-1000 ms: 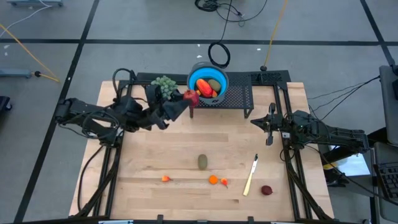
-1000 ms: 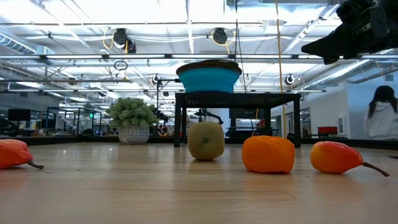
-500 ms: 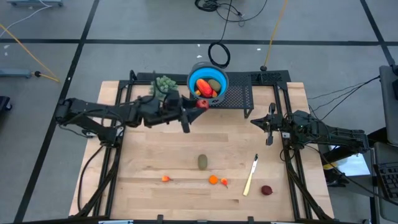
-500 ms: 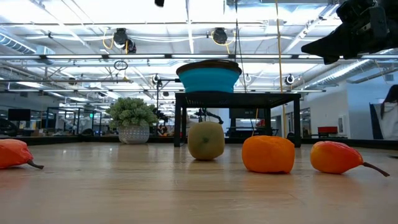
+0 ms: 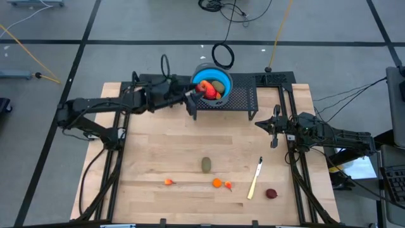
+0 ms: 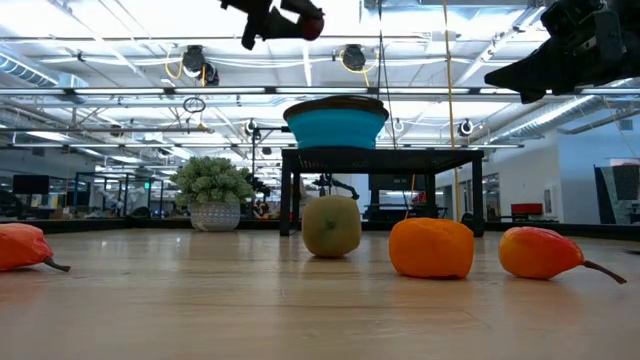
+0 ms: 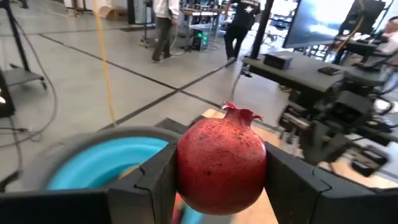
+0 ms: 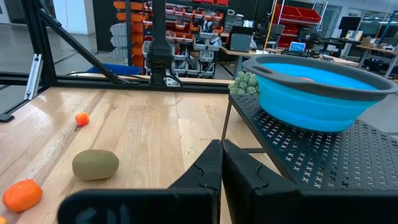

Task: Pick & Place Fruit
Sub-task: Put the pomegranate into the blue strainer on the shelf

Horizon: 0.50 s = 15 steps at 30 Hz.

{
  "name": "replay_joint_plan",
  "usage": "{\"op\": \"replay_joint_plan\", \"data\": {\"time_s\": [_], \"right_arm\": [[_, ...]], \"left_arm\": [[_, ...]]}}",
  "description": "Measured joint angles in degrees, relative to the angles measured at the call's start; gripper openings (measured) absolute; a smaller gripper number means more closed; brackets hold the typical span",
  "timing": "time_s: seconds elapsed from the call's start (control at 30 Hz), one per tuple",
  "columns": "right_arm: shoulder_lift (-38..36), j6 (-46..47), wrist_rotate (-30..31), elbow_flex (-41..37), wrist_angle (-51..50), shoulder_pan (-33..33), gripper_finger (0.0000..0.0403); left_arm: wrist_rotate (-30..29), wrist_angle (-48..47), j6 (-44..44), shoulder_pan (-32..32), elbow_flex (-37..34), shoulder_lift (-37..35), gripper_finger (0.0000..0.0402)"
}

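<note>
We see, nearest, olive-green fruit point(image 5: 206, 164), tiny orange pieces point(image 5: 217, 183), dark red fruit point(image 5: 271, 194) lying on table point(image 5: 152, 158). Right gripper point(image 5: 273, 143) at 3 o'clock, fingers pressed together, empty. Far, 12 o'clock: left gripper point(image 7: 219, 180) pinching red pomegranate point(image 7: 221, 168) over blue bowl point(image 5: 201, 74) rim.

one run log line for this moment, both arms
left tool: shut on pomegranate, above blue bowl | right tool: shut, empty, waiting at table's right side
</note>
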Motion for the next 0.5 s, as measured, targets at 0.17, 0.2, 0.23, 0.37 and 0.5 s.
{"op": "replay_joint_plan", "data": {"time_s": [0.17, 0.2, 0.23, 0.37, 0.5], "right_arm": [[-0.01, 0.02, 0.00, 0.00, -0.05, 0.01, 0.0000], [-0.01, 0.02, 0.00, 0.00, -0.05, 0.01, 0.0000], [0.00, 0.02, 0.00, 0.00, -0.07, 0.01, 0.0000], [0.00, 0.03, 0.03, 0.00, -0.11, 0.00, 0.0000], [-0.02, 0.02, 0.04, 0.02, -0.13, 0.00, 0.0000]], "left_arm": [[3.33, -0.60, 3.54, 4.69, 0.91, 0.63, 0.0200], [3.84, -1.01, 4.63, 5.41, 1.83, 1.12, 0.0200], [4.23, -1.87, 5.97, 6.17, 2.74, 1.72, 0.0200], [5.91, -6.37, 11.65, 8.70, 8.43, 5.65, 0.0200], [7.78, -13.30, 15.35, 11.34, 15.27, 10.69, 0.0200]]}}
